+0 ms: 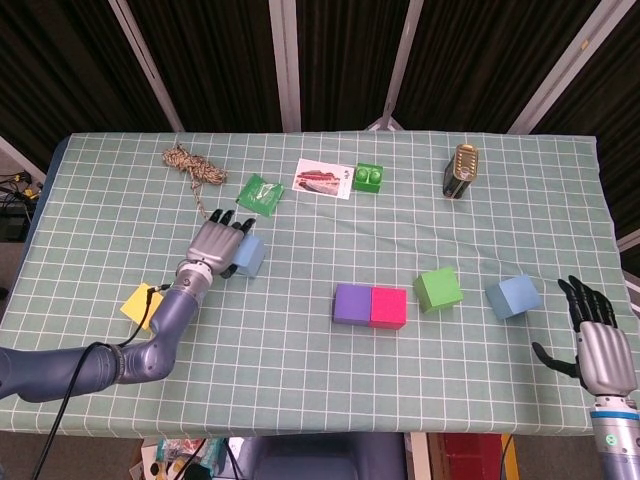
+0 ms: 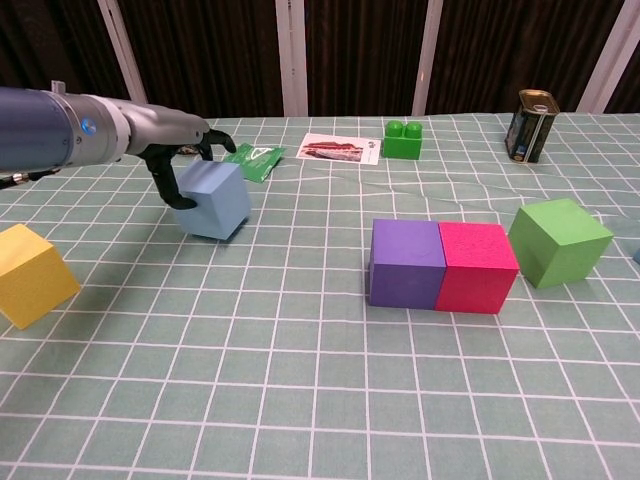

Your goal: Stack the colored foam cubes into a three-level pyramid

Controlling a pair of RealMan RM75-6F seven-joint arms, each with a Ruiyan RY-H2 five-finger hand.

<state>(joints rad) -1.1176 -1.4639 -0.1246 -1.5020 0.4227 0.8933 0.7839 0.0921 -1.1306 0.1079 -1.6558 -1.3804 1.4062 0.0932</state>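
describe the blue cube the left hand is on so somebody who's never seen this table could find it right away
Start at the green checked tablecloth and go to its left half, just in front of the green packet. The light blue cube sits there under the left hand. The other blue cube lies far right, untouched.

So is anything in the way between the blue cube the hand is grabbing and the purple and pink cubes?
No. The left hand grips the light blue cube, and only bare checked tablecloth lies between it and the purple cube and pink cube.
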